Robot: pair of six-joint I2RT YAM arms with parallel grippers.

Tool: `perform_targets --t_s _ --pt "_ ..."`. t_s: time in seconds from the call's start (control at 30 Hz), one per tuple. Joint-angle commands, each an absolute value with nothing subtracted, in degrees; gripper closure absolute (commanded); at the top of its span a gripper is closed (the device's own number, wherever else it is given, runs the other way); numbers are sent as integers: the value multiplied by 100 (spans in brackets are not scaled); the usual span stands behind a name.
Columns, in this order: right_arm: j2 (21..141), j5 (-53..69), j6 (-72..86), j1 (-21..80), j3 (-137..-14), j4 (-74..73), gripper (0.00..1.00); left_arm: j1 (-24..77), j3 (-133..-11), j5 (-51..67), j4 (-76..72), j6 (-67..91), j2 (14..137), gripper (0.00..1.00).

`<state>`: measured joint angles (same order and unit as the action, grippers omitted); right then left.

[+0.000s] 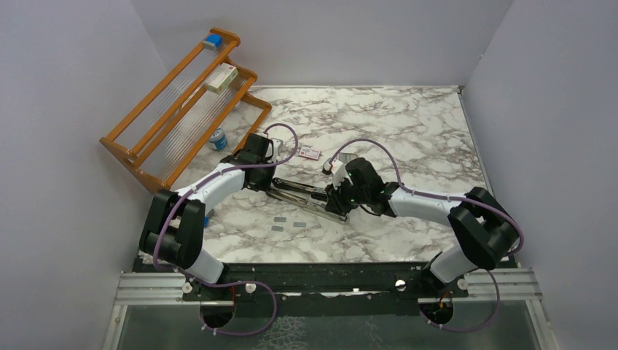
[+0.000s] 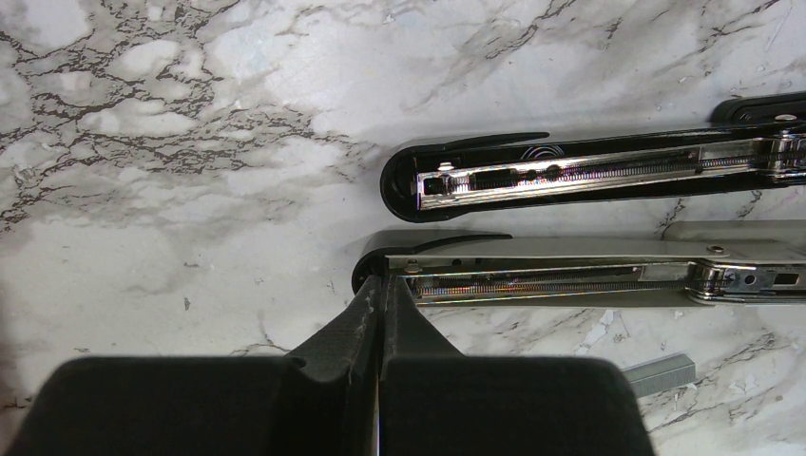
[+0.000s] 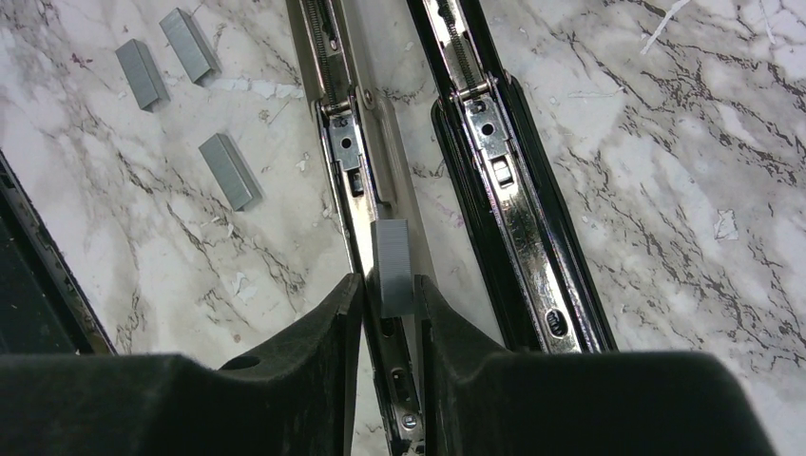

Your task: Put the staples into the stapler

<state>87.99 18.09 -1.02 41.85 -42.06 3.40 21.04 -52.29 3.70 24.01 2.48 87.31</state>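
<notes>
Staples [image 3: 393, 269] in right gripper's [image 3: 388, 285] narrow grip, over grey rail [image 3: 344, 152] beside black stapler [image 3: 504, 190].

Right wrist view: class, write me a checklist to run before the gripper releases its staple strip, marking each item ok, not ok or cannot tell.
1. Staple strip between the right gripper fingers: ok.
2. Strip over the black stapler rail: not ok; it sits over the light grey tool rail.
3. Black stapler's rail exposed: ok.
4. Left gripper bracing the black stapler: not ok; shut, tips at the light grey tool's end.
5. Spare strips clear of both rails: ok.
</notes>
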Motion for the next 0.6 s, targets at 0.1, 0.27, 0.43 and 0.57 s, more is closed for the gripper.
perform_targets --t_s 0.1,0.27,0.43,0.57 --pt "8836 1930 -118 4097 -4334 156 75 2072 -5355 325 2395 199 8731 100" --pt "8852 2057 -105 4092 -4394 102 77 2067 -5355 300 2393 190 8736 100" --pt "8792 2068 -126 4087 -4429 96 81 2069 -5364 295 2399 176 8729 100" --pt "8666 2086 -165 4087 -4443 151 83 2072 -5362 292 2399 181 8736 100"
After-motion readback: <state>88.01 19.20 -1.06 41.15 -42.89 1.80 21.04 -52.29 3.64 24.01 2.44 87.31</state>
